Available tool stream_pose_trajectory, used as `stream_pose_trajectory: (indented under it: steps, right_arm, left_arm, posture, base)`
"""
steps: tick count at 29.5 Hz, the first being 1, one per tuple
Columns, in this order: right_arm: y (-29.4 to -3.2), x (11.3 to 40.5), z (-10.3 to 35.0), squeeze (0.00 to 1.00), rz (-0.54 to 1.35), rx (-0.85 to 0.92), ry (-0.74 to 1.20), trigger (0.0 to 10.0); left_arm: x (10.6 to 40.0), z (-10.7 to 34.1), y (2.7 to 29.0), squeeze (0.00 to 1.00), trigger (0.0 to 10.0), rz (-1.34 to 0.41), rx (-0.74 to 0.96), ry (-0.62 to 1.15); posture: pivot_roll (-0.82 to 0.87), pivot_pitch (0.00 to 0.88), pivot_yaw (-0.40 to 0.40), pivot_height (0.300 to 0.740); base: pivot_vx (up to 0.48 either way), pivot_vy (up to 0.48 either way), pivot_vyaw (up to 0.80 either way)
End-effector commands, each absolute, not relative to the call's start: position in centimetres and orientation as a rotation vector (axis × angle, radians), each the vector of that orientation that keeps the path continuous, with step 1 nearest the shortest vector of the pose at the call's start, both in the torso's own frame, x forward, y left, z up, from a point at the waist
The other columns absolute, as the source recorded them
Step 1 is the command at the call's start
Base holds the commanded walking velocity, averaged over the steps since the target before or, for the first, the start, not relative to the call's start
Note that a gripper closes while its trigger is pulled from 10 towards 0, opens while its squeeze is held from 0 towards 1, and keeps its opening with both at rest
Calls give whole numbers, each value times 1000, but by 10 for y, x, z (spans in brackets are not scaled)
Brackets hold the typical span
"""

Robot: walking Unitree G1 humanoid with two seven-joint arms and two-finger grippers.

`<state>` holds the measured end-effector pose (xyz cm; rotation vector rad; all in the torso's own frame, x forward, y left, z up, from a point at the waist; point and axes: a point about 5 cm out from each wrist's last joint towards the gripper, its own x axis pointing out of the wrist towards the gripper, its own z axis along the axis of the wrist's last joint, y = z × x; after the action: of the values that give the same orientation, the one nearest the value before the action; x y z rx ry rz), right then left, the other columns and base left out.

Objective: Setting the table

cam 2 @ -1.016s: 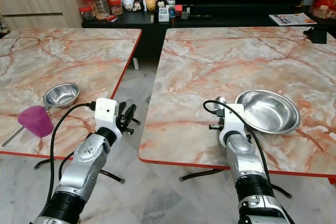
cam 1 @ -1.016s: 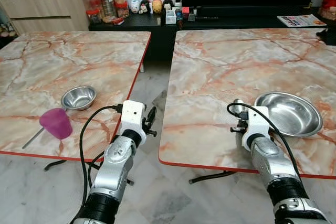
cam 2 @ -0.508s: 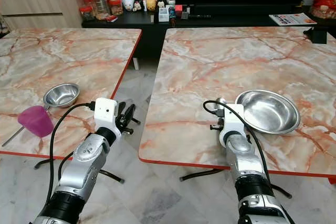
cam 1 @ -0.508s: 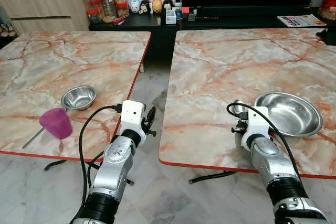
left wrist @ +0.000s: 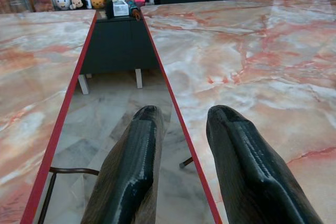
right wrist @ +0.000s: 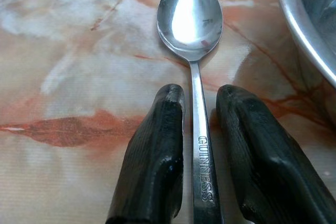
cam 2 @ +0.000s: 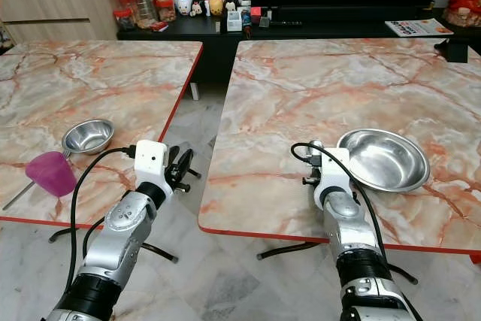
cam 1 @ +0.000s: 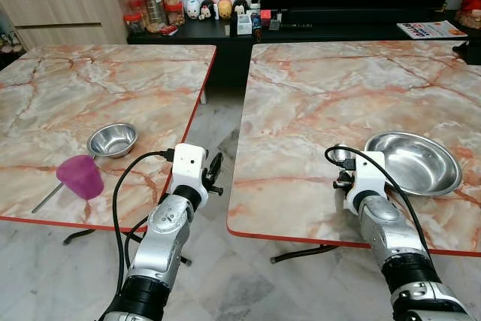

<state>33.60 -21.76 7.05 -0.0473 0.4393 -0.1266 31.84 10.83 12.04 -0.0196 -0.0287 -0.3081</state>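
Fingers of the right gripper are set narrowly apart astride the handle of a steel spoon laid just beside the large steel bowl, seemingly as a place setting, while the left gripper is held parted and empty over the gap between the tables.

My two arms are silver with ribbed black cuffs near the elbows. White camera blocks cap each wrist, fed by looping black cables. The left gripper and right gripper have long, matte-black, faintly textured fingers.
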Motion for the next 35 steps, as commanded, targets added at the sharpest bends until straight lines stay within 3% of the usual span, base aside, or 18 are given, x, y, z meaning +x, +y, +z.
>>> stream_pose_trajectory:
  steps: [1,17,23,35]
  right_arm:
    - [-215,340,74,0,-128,-40,426,10000]
    - [-211,344,86,0,-121,-15,345,10000]
    - [-197,352,123,0,-66,1,87,10000]
    - [-176,342,153,0,-55,27,-201,10000]
  left_arm:
    - [321,124,109,0,10000,-303,-11,-32]
    - [321,124,110,0,10000,-299,-14,-32]
    - [323,125,111,0,10000,-286,-16,-45]
    - [328,139,117,0,10000,-207,-20,-162]
  posture:
    - [-54,0,44,740]
    - [-54,0,43,740]
    - [-57,0,44,740]
    - [-58,0,36,740]
  base:
    - [0,0,0]
    - [0,0,0]
    - [0,0,0]
    - [0,0,0]
